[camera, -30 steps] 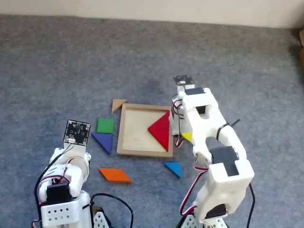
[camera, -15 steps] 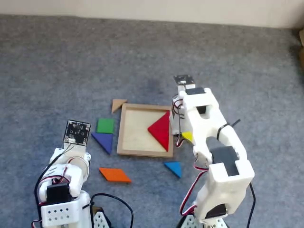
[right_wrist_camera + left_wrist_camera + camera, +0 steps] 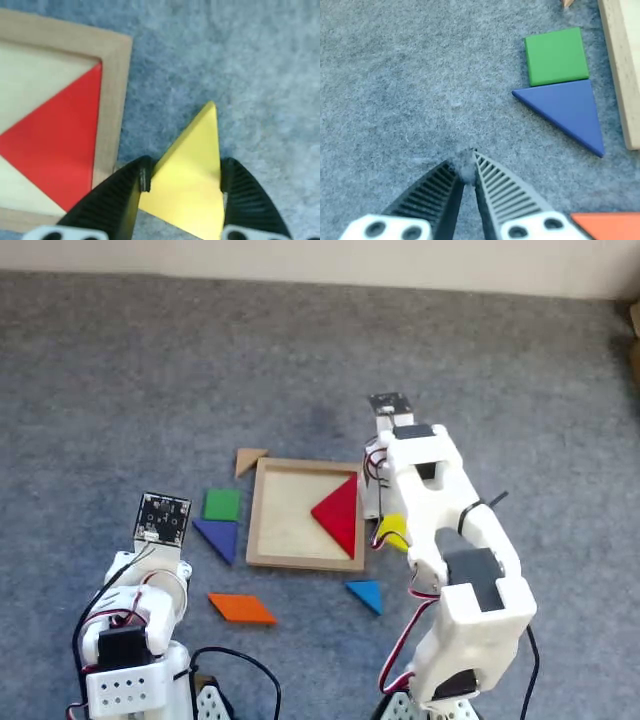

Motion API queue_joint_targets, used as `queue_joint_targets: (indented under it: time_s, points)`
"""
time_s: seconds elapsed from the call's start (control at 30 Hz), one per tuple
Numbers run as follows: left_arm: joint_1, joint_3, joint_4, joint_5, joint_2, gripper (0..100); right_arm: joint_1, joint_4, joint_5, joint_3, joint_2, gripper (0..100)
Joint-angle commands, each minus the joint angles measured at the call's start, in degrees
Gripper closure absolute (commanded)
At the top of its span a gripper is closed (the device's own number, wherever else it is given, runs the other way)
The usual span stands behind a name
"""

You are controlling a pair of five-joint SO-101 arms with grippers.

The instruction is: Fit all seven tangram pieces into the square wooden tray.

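The square wooden tray (image 3: 262, 540) lies mid-table with a red triangle (image 3: 340, 515) inside, against its right side. My right gripper (image 3: 183, 170) is part open around a yellow triangle (image 3: 192, 165), just outside the tray's right rim (image 3: 112, 100); the yellow triangle (image 3: 390, 532) peeks out from under that arm. My left gripper (image 3: 469, 162) is shut over bare carpet, a little short of the green square (image 3: 555, 55) and the dark blue triangle (image 3: 567, 112). A wood-coloured triangle (image 3: 248, 460), an orange parallelogram (image 3: 240, 608) and a small blue triangle (image 3: 365, 593) lie loose around the tray.
Grey carpet covers the whole table. The left arm (image 3: 150, 620) stands at the near left, the right arm's body (image 3: 470, 610) at the near right. Open carpet stretches beyond the tray and to the far right.
The right arm has shifted slightly toward the far side, and more of the yellow triangle shows beside the tray. The left arm has not moved.
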Motion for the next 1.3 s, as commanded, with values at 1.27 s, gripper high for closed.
queue_joint_targets:
  time_s: [1.27]
  points:
    - [-0.57,1.19,0.26,0.26,-1.63,99,-2.59,8.57,15.12,4.97,-6.9,64.2]
